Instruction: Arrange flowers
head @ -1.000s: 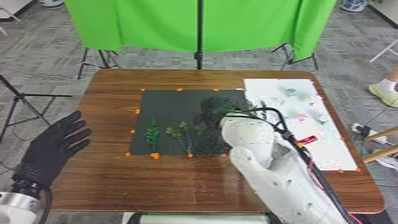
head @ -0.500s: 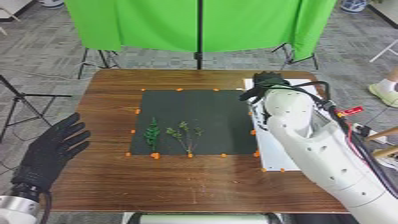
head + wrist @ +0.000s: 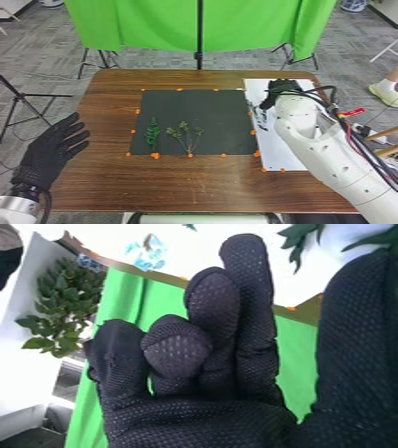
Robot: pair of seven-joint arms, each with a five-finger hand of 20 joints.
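My right hand is over the upper part of the white sheet, its forearm covering much of that sheet. In the right wrist view the right hand has relaxed fingers, some slightly bent, and holds nothing. Beyond the fingertips lies a pale blue flower; green leaves show near the thumb. On the black mat a dark green sprig and a thin branching sprig lie side by side. My left hand stays open left of the mat.
The brown table surrounds mat and sheet, with orange markers along their edges. A green curtain hangs behind the table. A leafy potted plant stands farther off in the right wrist view.
The right hand has moved from above the mat's right side to the white sheet, lately shifting a little farther right. The two sprigs and the left hand have stayed put.
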